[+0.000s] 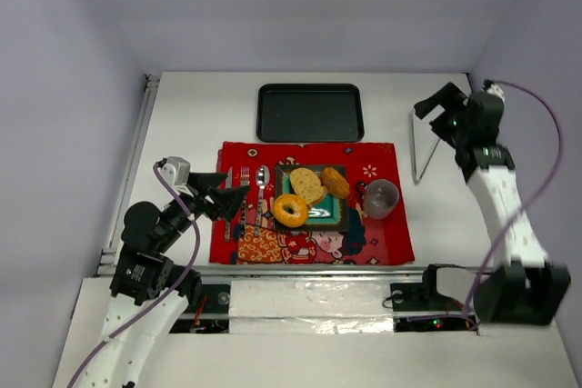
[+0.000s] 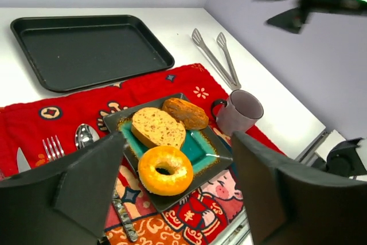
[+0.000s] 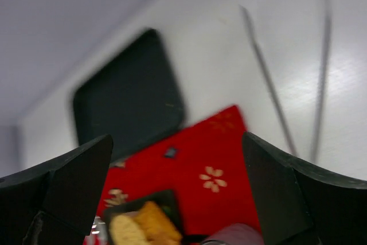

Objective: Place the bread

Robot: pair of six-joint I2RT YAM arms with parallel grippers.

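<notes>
From above, a white table (image 1: 182,115) carries a red mat (image 1: 382,243) laid as a place setting. The bread (image 1: 306,186) sits on the plate (image 1: 344,215), with the bagel (image 1: 291,211) at the near-left corner and a slice and a brown roll behind it. The left gripper (image 1: 232,190) hangs by the mat's left edge, the right gripper (image 1: 427,115) well off near the tongs (image 1: 423,147).

Left wrist: jaws wide and empty, aimed at the plate. The three pieces lie flat and close together, so placing looks done.

Right wrist, blurred: jaws spread, nothing between, facing tray (image 3: 129,96) and mat.

left end effector (image 1: 233,186): jaws apart, empty | right end effector (image 1: 430,103): jaws wide, empty
</notes>
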